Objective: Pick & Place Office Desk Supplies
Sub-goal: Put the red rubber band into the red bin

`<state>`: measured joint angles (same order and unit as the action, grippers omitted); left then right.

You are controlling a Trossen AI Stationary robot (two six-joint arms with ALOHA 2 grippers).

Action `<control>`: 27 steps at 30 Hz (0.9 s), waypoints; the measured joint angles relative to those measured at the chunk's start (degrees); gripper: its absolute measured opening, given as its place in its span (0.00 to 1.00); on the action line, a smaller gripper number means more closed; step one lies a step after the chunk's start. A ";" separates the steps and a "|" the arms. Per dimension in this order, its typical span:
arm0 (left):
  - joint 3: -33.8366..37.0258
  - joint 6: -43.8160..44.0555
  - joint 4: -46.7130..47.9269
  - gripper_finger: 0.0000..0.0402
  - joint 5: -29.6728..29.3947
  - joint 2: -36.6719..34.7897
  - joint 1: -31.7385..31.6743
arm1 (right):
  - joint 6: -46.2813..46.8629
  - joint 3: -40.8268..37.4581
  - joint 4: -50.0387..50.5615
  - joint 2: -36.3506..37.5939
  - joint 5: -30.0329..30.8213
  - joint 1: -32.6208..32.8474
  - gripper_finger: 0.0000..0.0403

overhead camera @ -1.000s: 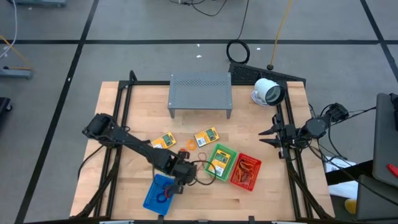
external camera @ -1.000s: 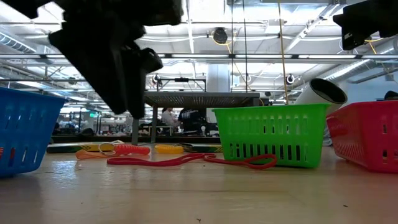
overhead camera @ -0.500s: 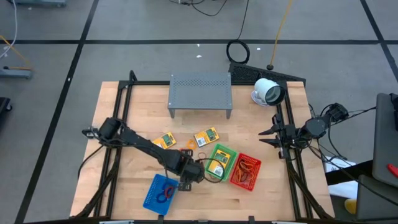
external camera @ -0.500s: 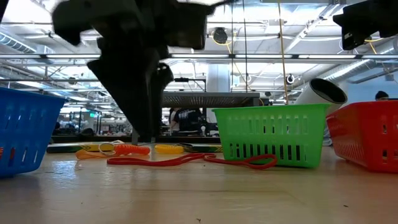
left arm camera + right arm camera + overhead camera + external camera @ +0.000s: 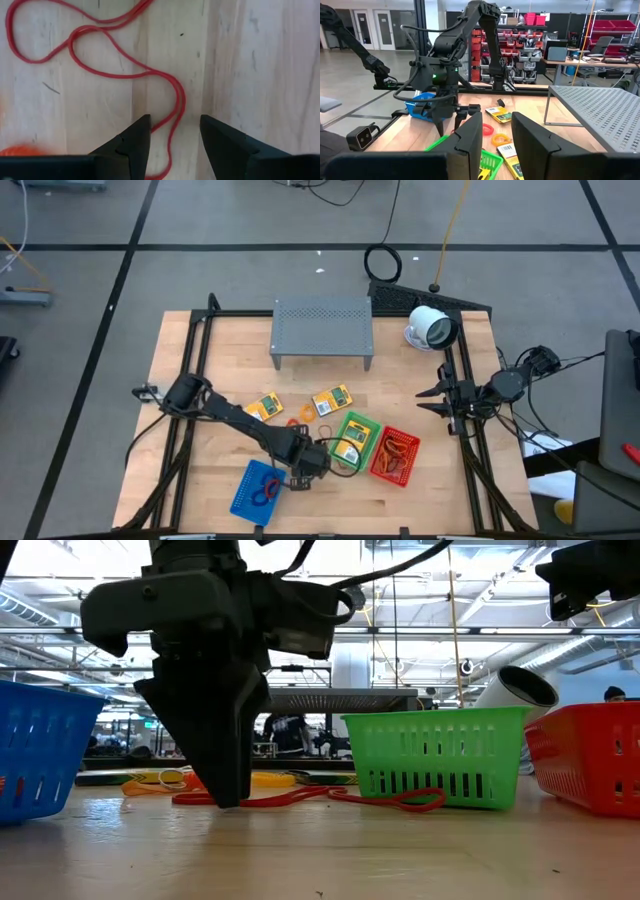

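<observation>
Left gripper (image 5: 172, 137) low over wooden tabletop (image 5: 200, 470), fingers open astride red rubber band (image 5: 100, 70) lying beside green basket (image 5: 355, 438). Step: grasping band. Next: close, lift, carry to basket. Right gripper (image 5: 432, 395) waits at right edge, fingers parted, empty.

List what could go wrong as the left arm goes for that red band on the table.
1. The left gripper stands open astride a thin red rubber band lying flat on the wood; the fingers could close above it and come away empty.
2. The band's far loop lies against the green basket; lifting might drag it along the basket or catch there.
3. The band sprawls in long loops, so it may dangle and trail over other things when carried.
</observation>
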<state>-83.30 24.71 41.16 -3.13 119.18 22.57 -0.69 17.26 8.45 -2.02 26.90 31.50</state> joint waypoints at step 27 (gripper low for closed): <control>-0.01 -1.89 1.01 0.20 2.41 2.16 -0.15 | 0.01 0.00 -0.02 0.00 0.01 -0.02 0.24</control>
<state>-83.31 22.82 42.17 -0.72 121.34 22.41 -0.68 17.26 8.43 -2.02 26.91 31.48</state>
